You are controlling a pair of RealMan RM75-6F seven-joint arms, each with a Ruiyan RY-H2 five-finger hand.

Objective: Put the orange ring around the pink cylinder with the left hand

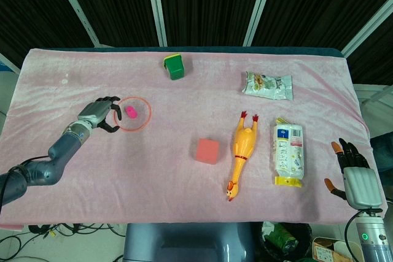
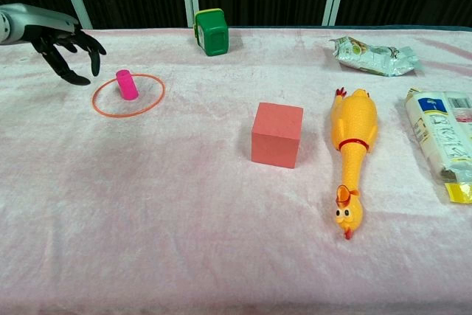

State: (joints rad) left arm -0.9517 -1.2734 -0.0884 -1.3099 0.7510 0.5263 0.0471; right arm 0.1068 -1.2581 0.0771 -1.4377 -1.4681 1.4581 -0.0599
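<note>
The orange ring [image 1: 145, 116] [image 2: 151, 101] lies flat on the pink cloth, encircling the upright pink cylinder [image 1: 131, 112] [image 2: 126, 84]. My left hand [image 1: 101, 113] [image 2: 63, 48] hovers just left of the ring, clear of it, with its fingers spread and nothing in them. My right hand [image 1: 353, 173] hovers over the table's right front corner, fingers apart and empty; the chest view does not show it.
A green box [image 1: 175, 66] [image 2: 212, 32] stands at the back. A salmon cube [image 1: 207, 151] [image 2: 277, 134], a rubber chicken [image 1: 243, 146] [image 2: 352, 153], a snack bag [image 1: 267, 85] [image 2: 372, 56] and a white packet [image 1: 287, 154] [image 2: 442, 136] lie to the right.
</note>
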